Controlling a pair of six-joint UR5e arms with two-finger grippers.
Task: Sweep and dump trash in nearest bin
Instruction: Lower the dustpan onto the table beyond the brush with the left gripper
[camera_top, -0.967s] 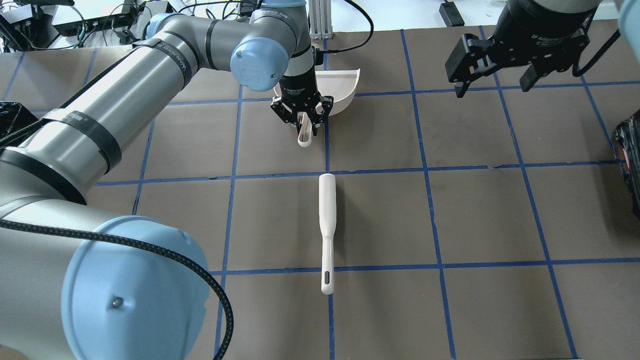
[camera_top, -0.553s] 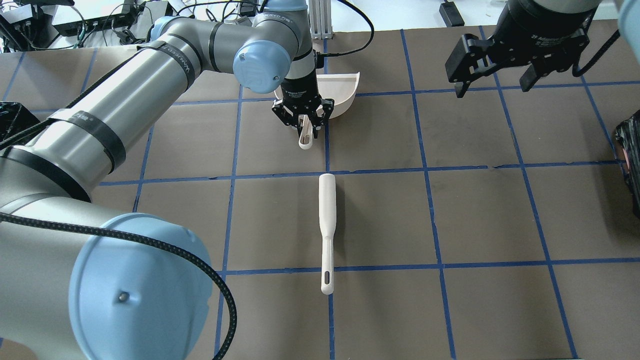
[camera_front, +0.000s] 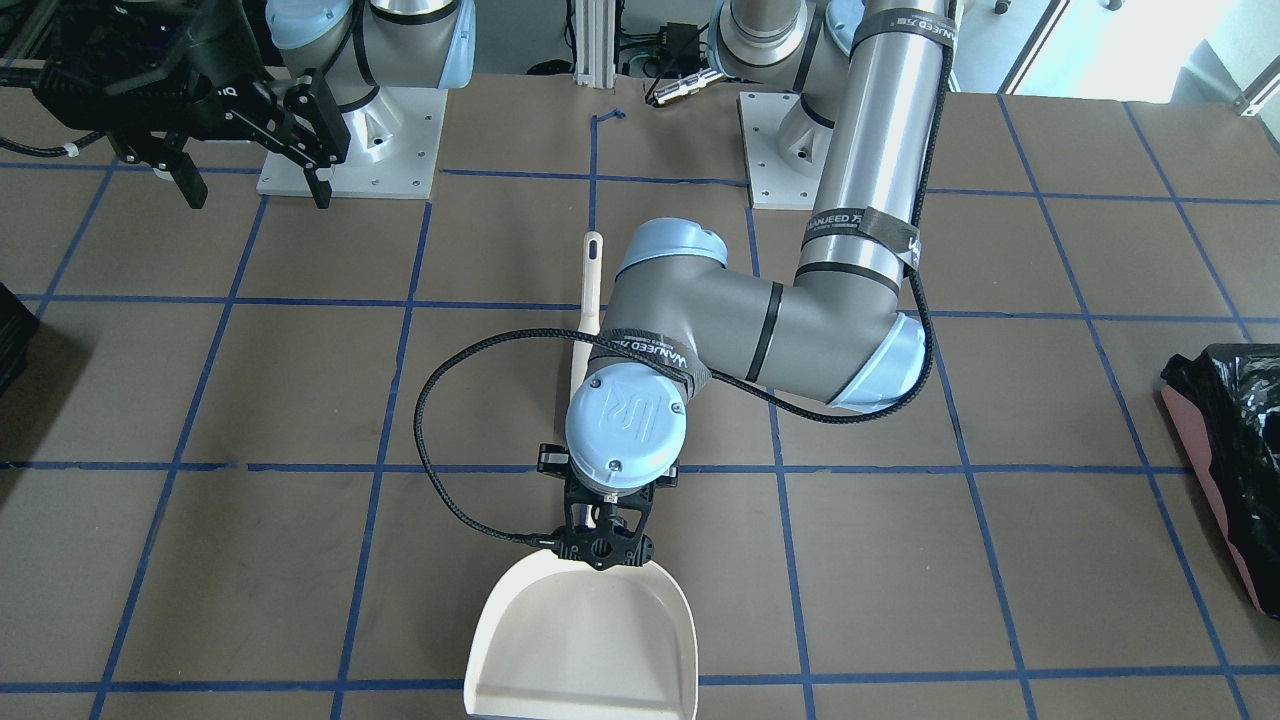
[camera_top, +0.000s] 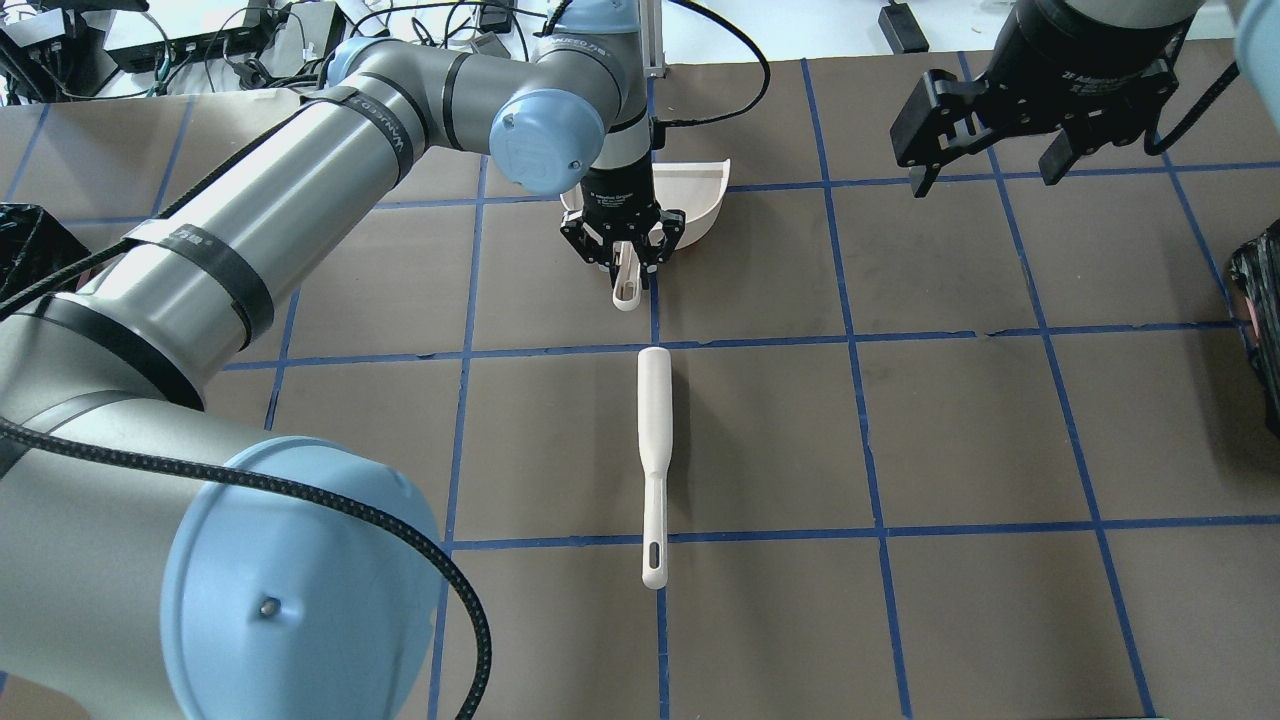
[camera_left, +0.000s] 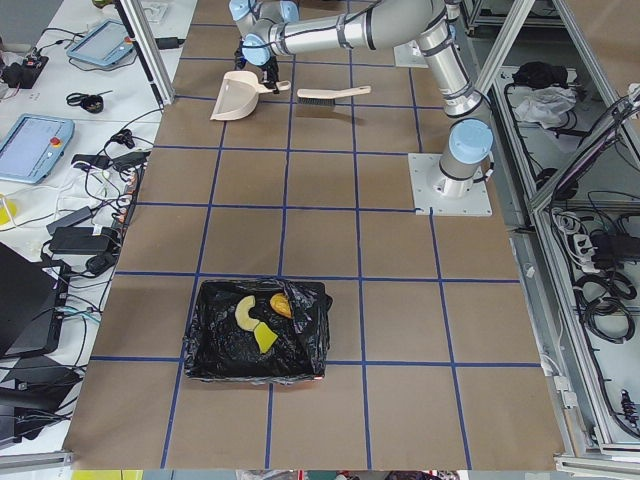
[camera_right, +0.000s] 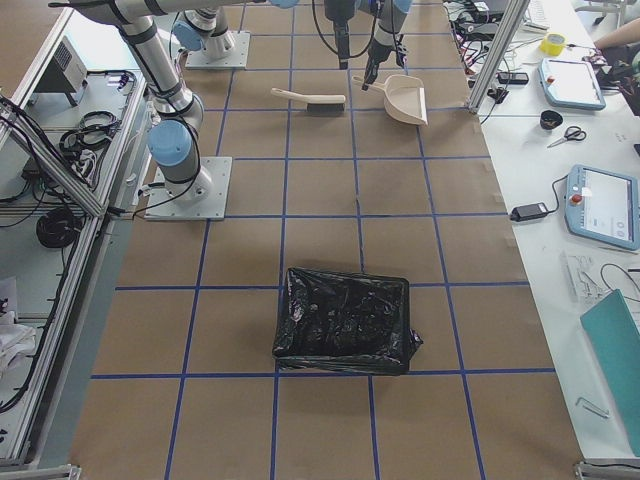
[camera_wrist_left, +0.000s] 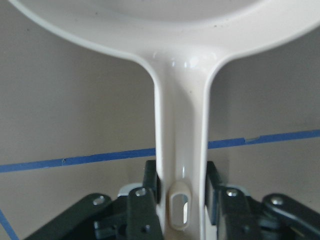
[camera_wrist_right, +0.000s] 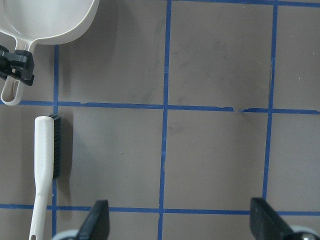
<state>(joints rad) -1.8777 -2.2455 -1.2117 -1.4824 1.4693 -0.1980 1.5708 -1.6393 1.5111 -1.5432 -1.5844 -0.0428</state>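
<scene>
Three bits of trash (camera_left: 244, 312) are sitting inside the bin (camera_left: 300, 358) on the black liner. We count a curved golden piece, an orange-brown lump and a yellow-green scrap. So the dumping looks done to us, and the dustpan (camera_front: 580, 640) looks empty in the front view.

The left gripper (camera_top: 628, 262) has its fingers (camera_wrist_left: 151, 182) narrow, clamped on the handle (camera_wrist_left: 181, 125) near its tip. The pan's long axis runs straight away from the robot, with the mouth on the far side and the handle pointing back at the base. From those fingers the bin lies well apart, out at the tabletop's (camera_top: 950, 430) end on the robot's left, so the left arm is the nearer one by far. The right gripper (camera_top: 985, 170) hangs above the tabletop with its fingers spread wide, holding nothing.

Counts:
- one dustpan
- one white brush (camera_top: 652, 440), lying in line with the handle, its head end near the tip but not touching
- one bin
- a second container (camera_right: 345, 320), black-bagged, at the robot's right end, with nothing showing in it

Our guess is that all that's left is letting go of the pan.
</scene>
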